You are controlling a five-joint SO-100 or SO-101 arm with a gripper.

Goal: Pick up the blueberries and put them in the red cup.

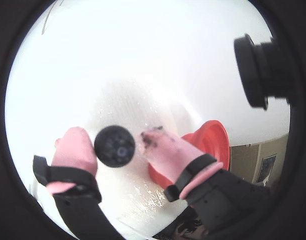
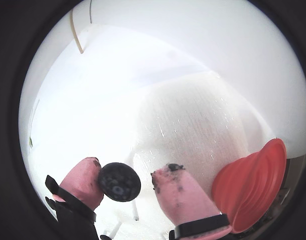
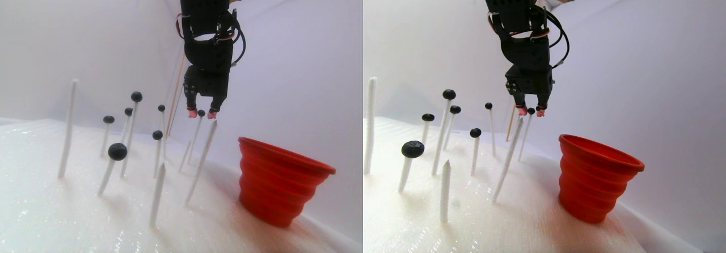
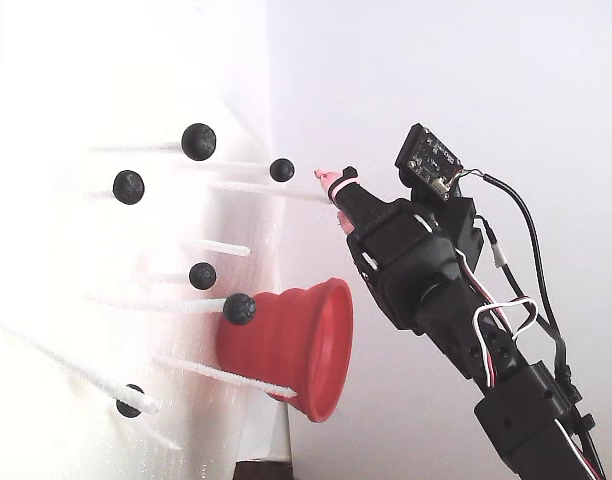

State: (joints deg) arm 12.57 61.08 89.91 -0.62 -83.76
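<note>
The black pincer (image 1: pixel 120 145) with pink tips sits apart around one small matte blue-black blueberry (image 1: pixel 114 145), touching only the left tip in both wrist views. Thin white sticks (image 3: pixel 199 156) topped with other blueberries (image 3: pixel 117 151) crowd the white foam table (image 3: pixel 68 219). The red ribbed plastic cup (image 3: pixel 281 179) stands just beside them, upright in the stereo pair view.

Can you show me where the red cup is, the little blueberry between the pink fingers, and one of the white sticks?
red cup (image 3: pixel 281 182): stereo pair view, on its ribbed side.
blueberry (image 1: pixel 114 145): a wrist view, on the ball's middle.
white stick (image 3: pixel 67 131): stereo pair view, halfway up the tall bare stick at far left.
</note>
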